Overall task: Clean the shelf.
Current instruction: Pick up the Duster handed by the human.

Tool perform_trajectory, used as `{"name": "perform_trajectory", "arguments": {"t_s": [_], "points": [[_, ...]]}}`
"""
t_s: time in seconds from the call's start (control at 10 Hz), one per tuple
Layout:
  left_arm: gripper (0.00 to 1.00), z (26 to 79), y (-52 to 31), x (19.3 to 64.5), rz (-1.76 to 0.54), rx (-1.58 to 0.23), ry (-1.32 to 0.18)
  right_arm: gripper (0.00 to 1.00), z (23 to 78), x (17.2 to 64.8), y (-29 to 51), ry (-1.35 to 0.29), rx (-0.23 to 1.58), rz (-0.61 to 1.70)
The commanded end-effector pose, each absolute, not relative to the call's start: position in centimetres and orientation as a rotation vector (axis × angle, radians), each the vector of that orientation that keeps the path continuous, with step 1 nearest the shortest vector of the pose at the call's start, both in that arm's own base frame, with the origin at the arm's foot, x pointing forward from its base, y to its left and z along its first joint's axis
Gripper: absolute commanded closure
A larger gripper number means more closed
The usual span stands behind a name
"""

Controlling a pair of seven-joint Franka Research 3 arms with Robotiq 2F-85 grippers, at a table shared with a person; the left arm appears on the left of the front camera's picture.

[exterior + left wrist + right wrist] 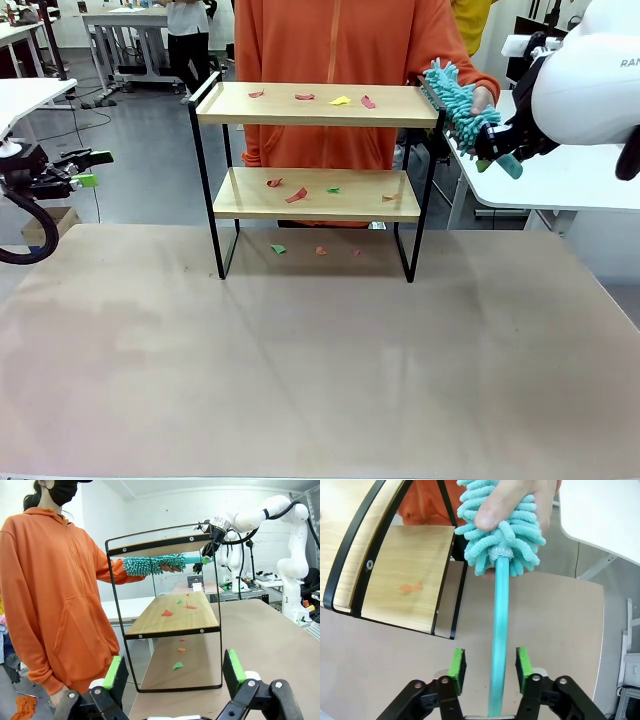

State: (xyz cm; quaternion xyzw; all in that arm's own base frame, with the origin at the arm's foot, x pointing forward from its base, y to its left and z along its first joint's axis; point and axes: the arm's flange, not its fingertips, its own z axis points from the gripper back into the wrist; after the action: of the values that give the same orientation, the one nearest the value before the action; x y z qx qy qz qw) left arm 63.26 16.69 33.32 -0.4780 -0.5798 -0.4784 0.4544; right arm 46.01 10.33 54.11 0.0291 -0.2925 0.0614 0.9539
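Green-padded right jaws stand apart around a smooth teal duster handle, unclamped; a hand holds its fluffy head. Shelf, pale wood boards in thin black frame, stands on the surface just beside them; left jaws wide, well apart.

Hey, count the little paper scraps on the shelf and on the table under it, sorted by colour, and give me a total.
Red or orange scraps: 8
Green scraps: 2
Yellow scraps: 1
Total: 11, with 8 on the shelf and 3 on the table under it.
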Motion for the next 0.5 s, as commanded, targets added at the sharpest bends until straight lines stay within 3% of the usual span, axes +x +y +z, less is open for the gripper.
{"name": "perform_trajectory", "arguments": {"t_s": [0.0,0.2,0.4], "points": [[0.00,33.41,16.67,63.22,-1.194,-1.169,-1.439,0.86,54.78,46.11,10.84,-0.618,0.013,0.083],[0.00,33.41,16.67,63.22,-1.194,-1.169,-1.439,1.00,55.07,46.03,10.91,-0.619,0.002,0.076],[0.00,33.41,16.67,63.22,-1.194,-1.169,-1.439,1.00,55.29,45.98,10.99,-0.615,-0.017,0.068]]}}
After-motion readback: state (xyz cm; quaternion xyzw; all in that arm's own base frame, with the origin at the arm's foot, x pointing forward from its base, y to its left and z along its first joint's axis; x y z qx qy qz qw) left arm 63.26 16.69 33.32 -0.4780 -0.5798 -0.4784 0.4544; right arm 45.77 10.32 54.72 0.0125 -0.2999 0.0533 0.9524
